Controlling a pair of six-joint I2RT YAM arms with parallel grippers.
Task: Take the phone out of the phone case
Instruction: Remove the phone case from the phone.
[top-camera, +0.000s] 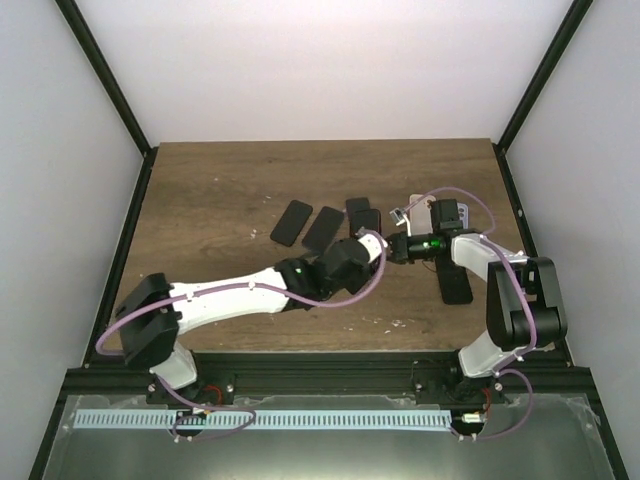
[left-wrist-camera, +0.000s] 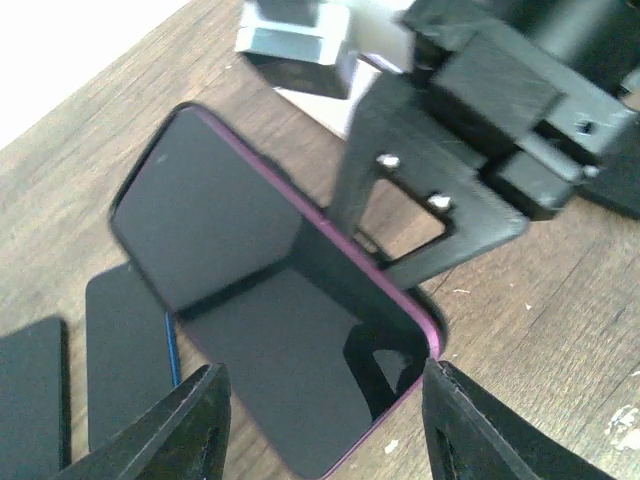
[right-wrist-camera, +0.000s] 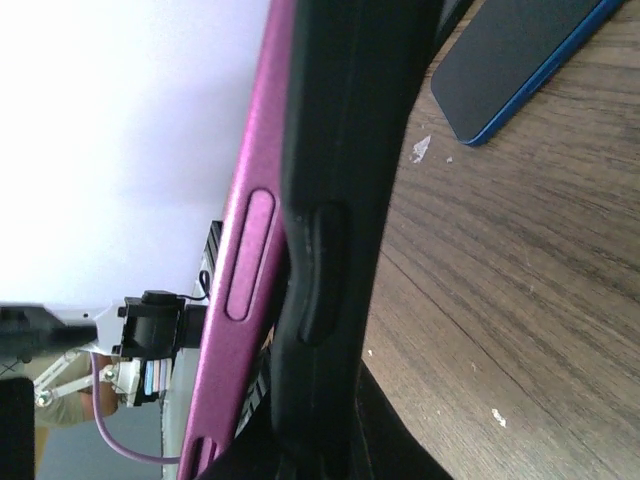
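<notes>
A phone (left-wrist-camera: 250, 300) with a purple rim and black screen is held tilted above the wooden table. In the right wrist view its purple edge (right-wrist-camera: 240, 250) stands partly apart from the black phone case (right-wrist-camera: 340, 200). My right gripper (right-wrist-camera: 330, 450) is shut on the case from the phone's far side, and its black fingers (left-wrist-camera: 400, 190) show in the left wrist view. My left gripper (left-wrist-camera: 325, 430) is open, and its fingertips straddle the phone's near corner. In the top view both grippers, left (top-camera: 372, 248) and right (top-camera: 395, 247), meet at the table's centre and hide part of the phone.
Several dark phones lie flat behind the left gripper (top-camera: 291, 222) (top-camera: 323, 228) (top-camera: 358, 208), and one (top-camera: 455, 285) lies by the right arm. A blue-edged phone (right-wrist-camera: 520, 60) lies close by. A white and grey object (top-camera: 420, 205) sits behind the right gripper.
</notes>
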